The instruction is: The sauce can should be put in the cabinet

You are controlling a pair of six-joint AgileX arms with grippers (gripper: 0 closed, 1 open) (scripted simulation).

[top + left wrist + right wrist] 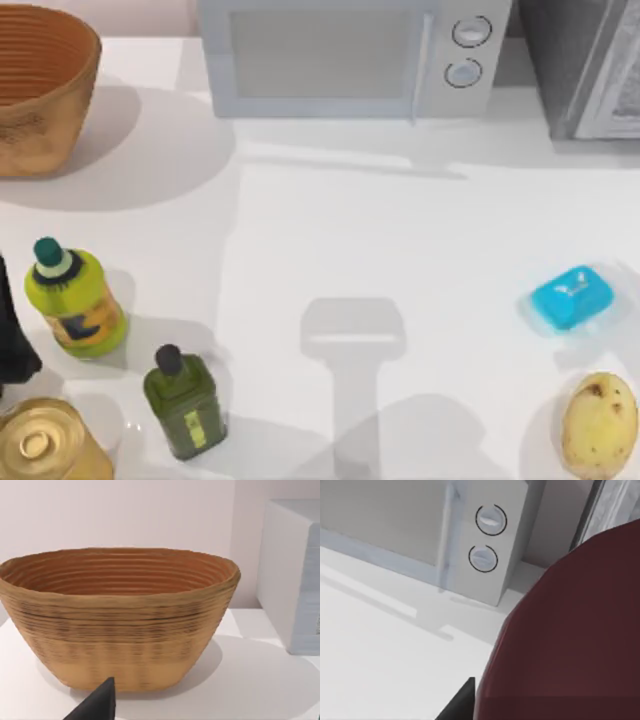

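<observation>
A: Where is the sauce can (570, 640)?

B: Right up against the right wrist camera, a big maroon curved surface. A dark finger tip (462, 702) of the right gripper sits just beside it. I judge the can is held there, though I cannot tell from these pictures whether the jaws are actually clamped on it.

A: And relative to the microwave (350, 55)?

B: In the right wrist view the microwave's two knobs (487, 537) lie beyond the can, with the cabinet (585, 65) just past the microwave's knob end. So the can looks to be in front of the microwave, toward the cabinet side.

A: How far along is the job?

B: The can seems lifted off the table (400, 250), so I'd call the pickup done. Carrying it to the cabinet and getting it inside is left; only a strip of the pale door (620, 90) shows, so I cannot tell if it is open.

A: Which way does the can point?

B: Too little of it shows to judge its long axis.

A: The left arm?

B: Parked well left of the microwave, its wrist camera facing the wicker basket (120, 620); one dark finger tip (97, 705) shows, its state unclear.
</observation>
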